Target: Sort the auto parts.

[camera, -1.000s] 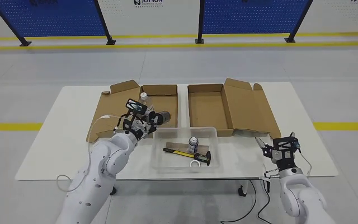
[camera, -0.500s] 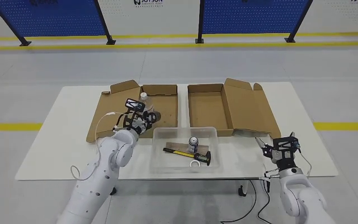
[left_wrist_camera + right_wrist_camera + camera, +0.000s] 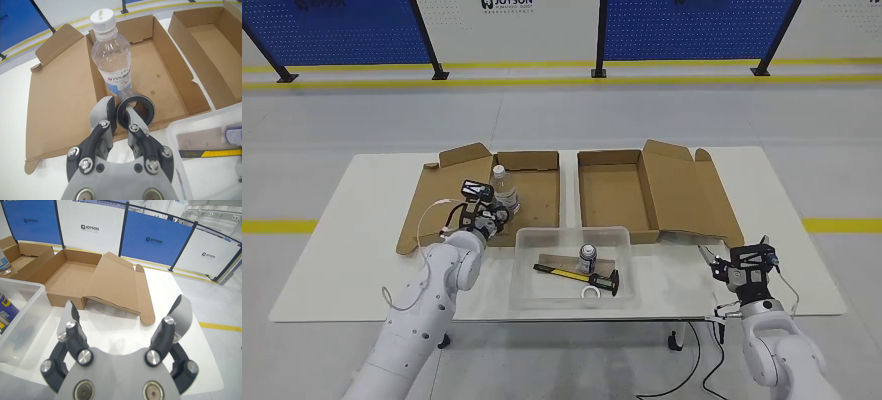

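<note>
My left gripper is shut on a metal ring-shaped bearing, one finger inside its bore and one outside. It holds the bearing just over the near wall of the left cardboard box, close to a clear bottle standing in that box. In the top view the left gripper is at the box's front left, beside the bottle. My right gripper is open with nothing in it, over the table's right front.
A second open cardboard box sits right of the first, its lid flap spread on the table. A clear plastic bin in front holds a spray can, a black-and-yellow ruler tool and a white ring.
The left gripper has carried the bearing leftward along the left box's front, ending beside the bottle. The right arm has stayed still.
</note>
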